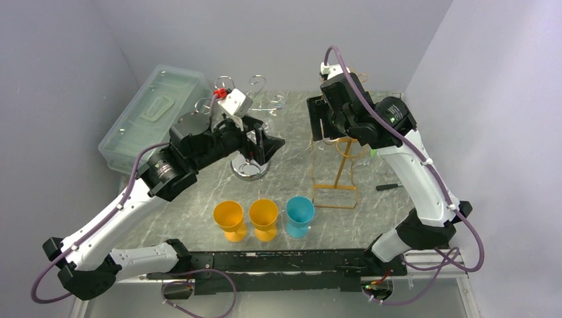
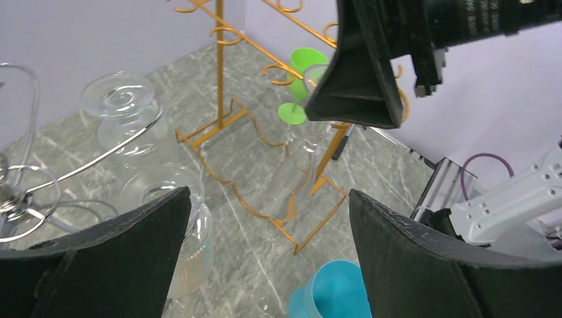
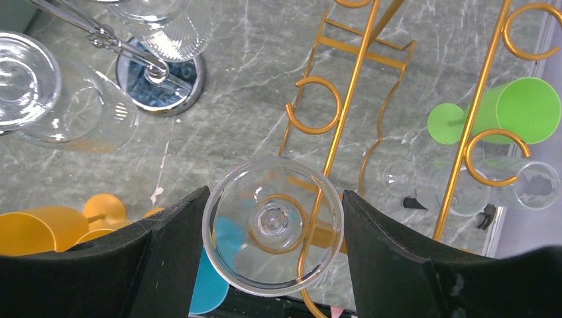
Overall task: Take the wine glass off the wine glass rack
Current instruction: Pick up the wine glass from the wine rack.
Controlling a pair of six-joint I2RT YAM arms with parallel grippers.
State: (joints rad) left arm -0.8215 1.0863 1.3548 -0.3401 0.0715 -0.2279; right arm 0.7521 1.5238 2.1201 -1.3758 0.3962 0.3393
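Where the wine glass (image 3: 273,225) hangs foot-up on the gold rack (image 3: 358,86), the right gripper (image 3: 275,193) flanks its foot, fingers apart. The left gripper (image 2: 268,193) gapes, holding nothing. Below the right gripper stand two orange goblets (image 1: 229,218) and one blue goblet (image 1: 299,215); one green goblet (image 3: 523,109) stands to its right. Grey marble table (image 1: 199,195), pale walls (image 1: 265,40).

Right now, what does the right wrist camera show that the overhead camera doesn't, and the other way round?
Only the right wrist view shows the wine glass clearly. Its round foot hangs in a hook, flanked by the right gripper fingers; whether they touch it I cannot tell. Only the overhead view shows the clear lidded box and the left arm. Both show the gold rack, the silver stand, the orange cups and the blue cup.
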